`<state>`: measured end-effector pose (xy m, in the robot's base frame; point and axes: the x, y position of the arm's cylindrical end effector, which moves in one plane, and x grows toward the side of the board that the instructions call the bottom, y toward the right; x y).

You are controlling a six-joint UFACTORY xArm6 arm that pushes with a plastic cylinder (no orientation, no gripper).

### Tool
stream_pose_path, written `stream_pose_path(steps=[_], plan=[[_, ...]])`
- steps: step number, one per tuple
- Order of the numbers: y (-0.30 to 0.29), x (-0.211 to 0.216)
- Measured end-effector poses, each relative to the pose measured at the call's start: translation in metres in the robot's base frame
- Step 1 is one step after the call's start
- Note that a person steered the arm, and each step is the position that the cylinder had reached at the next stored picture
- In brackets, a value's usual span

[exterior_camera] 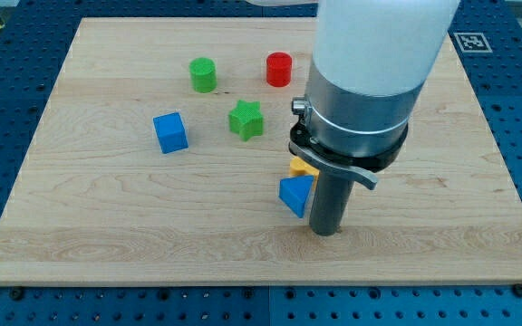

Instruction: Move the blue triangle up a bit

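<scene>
the board [107, 226] is pale wood, matt, with visible grain. the blue triangle [294, 194], blue cube [170, 132], green star [245, 119], green cylinder [203, 74] and red cylinder [279, 69] look like ribbed matt plastic. the arm's collar [356, 109] is brushed metal under smooth white casing.

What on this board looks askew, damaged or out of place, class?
Nothing stands out. The blue triangle sits beside my tip, on its left in the view, with a yellow block partly hidden just above it. The other blocks rest flat and intact on the wooden board.
</scene>
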<state>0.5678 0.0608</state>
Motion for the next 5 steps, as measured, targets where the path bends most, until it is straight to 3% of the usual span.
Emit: stream_pose_path(steps=[5], plan=[[-0.042,-0.019]])
